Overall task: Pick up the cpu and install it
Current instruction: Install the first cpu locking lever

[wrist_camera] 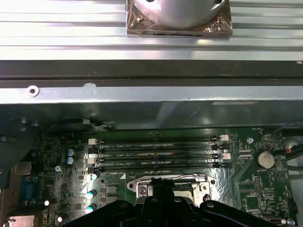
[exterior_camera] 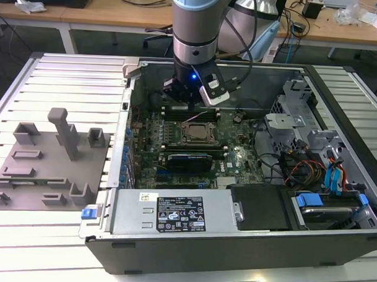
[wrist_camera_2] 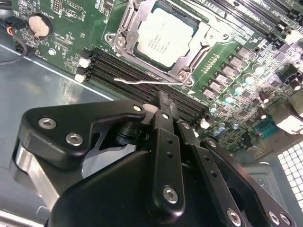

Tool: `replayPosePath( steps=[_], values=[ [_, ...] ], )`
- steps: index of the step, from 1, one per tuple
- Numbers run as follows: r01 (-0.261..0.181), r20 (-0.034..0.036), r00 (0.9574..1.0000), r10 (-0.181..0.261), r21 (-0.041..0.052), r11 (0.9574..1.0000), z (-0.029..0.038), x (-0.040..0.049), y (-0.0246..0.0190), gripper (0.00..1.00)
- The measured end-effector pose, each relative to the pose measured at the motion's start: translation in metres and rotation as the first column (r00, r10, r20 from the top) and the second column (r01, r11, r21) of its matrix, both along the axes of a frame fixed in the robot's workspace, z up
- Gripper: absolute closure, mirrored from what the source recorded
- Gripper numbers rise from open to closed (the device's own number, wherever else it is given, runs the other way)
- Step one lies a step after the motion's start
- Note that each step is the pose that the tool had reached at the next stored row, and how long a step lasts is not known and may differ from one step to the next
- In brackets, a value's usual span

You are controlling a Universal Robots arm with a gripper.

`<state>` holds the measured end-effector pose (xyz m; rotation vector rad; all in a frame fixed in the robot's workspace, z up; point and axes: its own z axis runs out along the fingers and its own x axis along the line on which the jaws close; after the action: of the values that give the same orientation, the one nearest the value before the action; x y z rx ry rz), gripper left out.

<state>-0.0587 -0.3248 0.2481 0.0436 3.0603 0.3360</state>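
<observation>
The cpu (wrist_camera_2: 160, 39), a silvery-grey square chip, lies flat in the motherboard's socket (wrist_camera_2: 124, 29), framed by the metal bracket, with a thin wire lever (wrist_camera_2: 142, 81) alongside. In the exterior view the socket (exterior_camera: 198, 134) sits mid-board inside the open computer case. My gripper (wrist_camera_2: 163, 99) hangs just above the memory slots (wrist_camera_2: 118, 66) beside the socket, apart from the cpu. Its black fingers are shut with nothing between them. In the exterior view my gripper (exterior_camera: 182, 102) is at the back of the board. The gripper's black links (wrist_camera: 163, 203) cover part of the socket (wrist_camera: 142, 189).
The open case (exterior_camera: 172, 252) has a power supply (exterior_camera: 173, 211) at the front, and drive cages and cables (exterior_camera: 318, 164) on the exterior view's right. A grey fixture plate with blocks (exterior_camera: 52, 155) lies on the slatted table at the exterior view's left. A coin cell (wrist_camera_2: 39, 24) sits near the slots.
</observation>
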Motion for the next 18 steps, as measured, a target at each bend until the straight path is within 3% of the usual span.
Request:
replayPosePath(
  steps=[6,9,18],
  values=[
    [0.0,-0.0001,1.0,0.0,-0.0002,1.0,-0.0066,0.0035,-0.0001,0.89],
    [0.0,-0.0001,1.0,0.0,0.0,1.0,-0.0134,0.0099,-0.0001,0.89],
    [0.0,-0.0001,1.0,0.0,0.0,1.0,-0.0172,0.0114,0.0029,0.89]
  ],
)
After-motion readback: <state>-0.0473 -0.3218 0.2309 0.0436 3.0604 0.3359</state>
